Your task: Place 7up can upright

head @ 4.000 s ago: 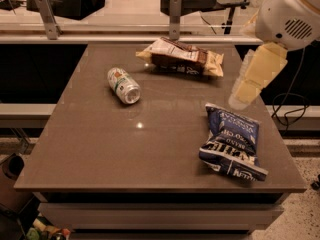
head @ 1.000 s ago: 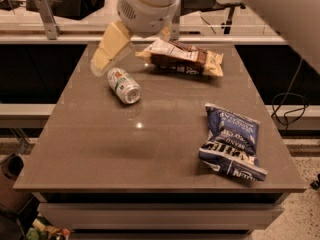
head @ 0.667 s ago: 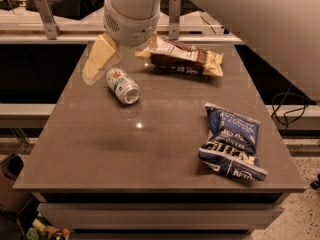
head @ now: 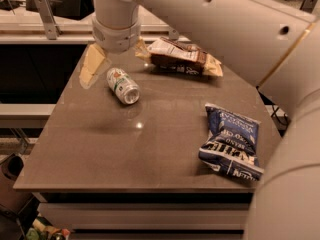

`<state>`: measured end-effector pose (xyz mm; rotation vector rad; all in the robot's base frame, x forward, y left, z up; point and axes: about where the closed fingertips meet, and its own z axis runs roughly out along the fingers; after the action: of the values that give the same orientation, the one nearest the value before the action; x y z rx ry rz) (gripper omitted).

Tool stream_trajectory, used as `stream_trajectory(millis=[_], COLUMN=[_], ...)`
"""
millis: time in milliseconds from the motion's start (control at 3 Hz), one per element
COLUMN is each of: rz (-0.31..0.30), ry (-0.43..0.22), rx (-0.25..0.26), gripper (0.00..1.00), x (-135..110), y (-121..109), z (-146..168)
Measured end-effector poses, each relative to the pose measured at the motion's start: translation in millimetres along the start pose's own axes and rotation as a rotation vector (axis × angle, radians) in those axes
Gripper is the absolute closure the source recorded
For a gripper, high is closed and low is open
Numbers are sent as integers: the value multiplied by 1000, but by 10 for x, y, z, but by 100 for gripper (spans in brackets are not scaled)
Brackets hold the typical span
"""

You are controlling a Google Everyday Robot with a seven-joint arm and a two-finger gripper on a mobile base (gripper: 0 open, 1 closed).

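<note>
The 7up can (head: 123,85) lies on its side on the brown table (head: 120,149), in the far left part, with one silver end facing the front right. My gripper (head: 93,65) hangs over the can's far end, a little above the tabletop. It holds nothing that I can see. My arm (head: 215,19) reaches across the top of the view from the right.
A brown-and-white snack bag (head: 182,56) lies at the back of the table, right of the can. A blue chip bag (head: 231,140) lies at the front right. The table's left edge is near the gripper. Metal rails and shelving stand behind the table.
My gripper has swung from the table's right side to the left, ending over the can's far end and lower. The can and both bags have not moved.
</note>
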<state>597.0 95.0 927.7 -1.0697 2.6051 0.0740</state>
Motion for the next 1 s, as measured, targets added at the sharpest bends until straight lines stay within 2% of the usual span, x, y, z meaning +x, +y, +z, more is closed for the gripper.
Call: stream_trajectory(millis=[333,1000], rz=[2,25], ry=[24,82], rx=[21,28], gripper=[0,0], x=[-106,-109], y=[-75,-176], z=[163,486])
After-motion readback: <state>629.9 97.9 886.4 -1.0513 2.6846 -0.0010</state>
